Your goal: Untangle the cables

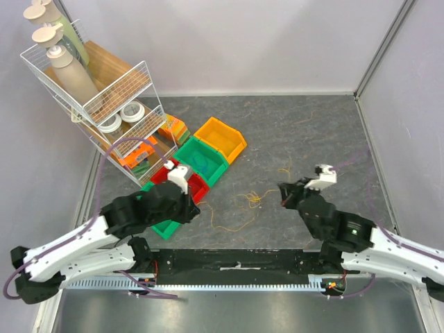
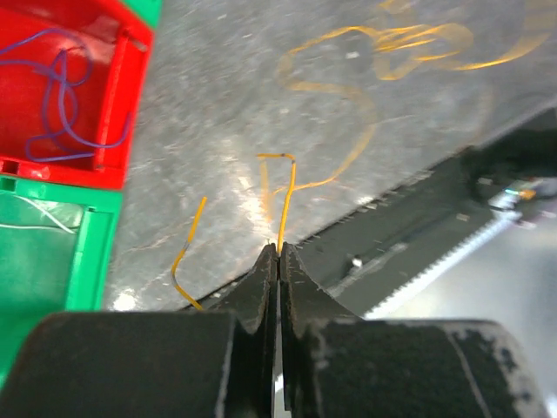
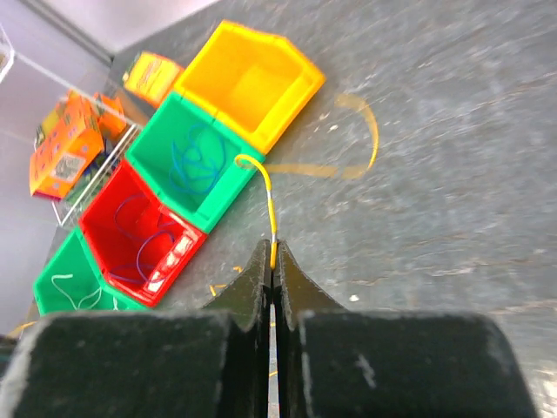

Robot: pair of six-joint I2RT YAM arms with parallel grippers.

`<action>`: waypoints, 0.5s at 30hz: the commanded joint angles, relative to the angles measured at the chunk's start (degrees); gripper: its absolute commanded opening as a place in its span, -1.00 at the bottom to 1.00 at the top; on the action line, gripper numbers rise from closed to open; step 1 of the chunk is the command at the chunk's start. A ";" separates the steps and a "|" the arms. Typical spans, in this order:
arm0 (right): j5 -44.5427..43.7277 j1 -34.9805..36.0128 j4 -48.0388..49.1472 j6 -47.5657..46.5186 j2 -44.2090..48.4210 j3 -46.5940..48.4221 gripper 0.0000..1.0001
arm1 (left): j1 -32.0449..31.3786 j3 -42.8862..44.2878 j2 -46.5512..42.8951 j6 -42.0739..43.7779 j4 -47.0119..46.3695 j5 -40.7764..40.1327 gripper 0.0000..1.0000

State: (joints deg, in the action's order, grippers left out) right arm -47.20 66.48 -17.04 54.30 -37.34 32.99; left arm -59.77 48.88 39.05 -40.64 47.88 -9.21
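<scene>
The cables are thin yellow wires lying loosely on the grey table (image 1: 312, 132), with a small tangle (image 1: 250, 200) between my two grippers. My left gripper (image 2: 278, 251) is shut on the end of one yellow wire (image 2: 289, 187), which runs up toward the tangle (image 2: 418, 43). In the top view the left gripper (image 1: 194, 210) sits by the bins. My right gripper (image 3: 272, 259) is shut on another yellow wire (image 3: 265, 187) that arcs up and left. In the top view the right gripper (image 1: 283, 191) is right of the tangle.
A row of bins stands to the left: a yellow bin (image 1: 220, 137), a green bin (image 1: 201, 158) holding blue wire, a red bin (image 2: 70, 87) holding purple-blue wire and a green bin (image 2: 43, 252) holding white wire. A wire rack (image 1: 104, 97) stands at the back left. A black rail (image 1: 236, 263) runs along the near edge.
</scene>
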 commanded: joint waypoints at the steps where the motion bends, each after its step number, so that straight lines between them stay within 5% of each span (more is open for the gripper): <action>1: -7.91 -0.21 -18.54 3.00 9.81 2.07 -1.00 | -0.17 -3.35 6.38 0.40 -5.69 -10.63 -0.97; 5: -5.54 -0.21 -20.23 1.16 14.05 3.92 -1.00 | -0.09 -7.91 9.90 -2.68 -7.70 -16.80 -0.97; 9: -2.90 -0.21 -19.44 -0.25 13.18 6.02 -1.00 | 0.09 -10.82 12.27 -1.28 -12.19 -13.03 -0.93; 15: 0.44 -0.21 -17.68 -2.45 9.66 10.16 -1.00 | 0.09 -11.53 11.85 1.00 -15.35 -7.14 -0.05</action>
State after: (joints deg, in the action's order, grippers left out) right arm -48.80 66.24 -35.42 53.34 -25.93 38.85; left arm -59.77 37.67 52.62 -40.84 38.74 -19.20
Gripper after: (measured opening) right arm 0.010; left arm 0.380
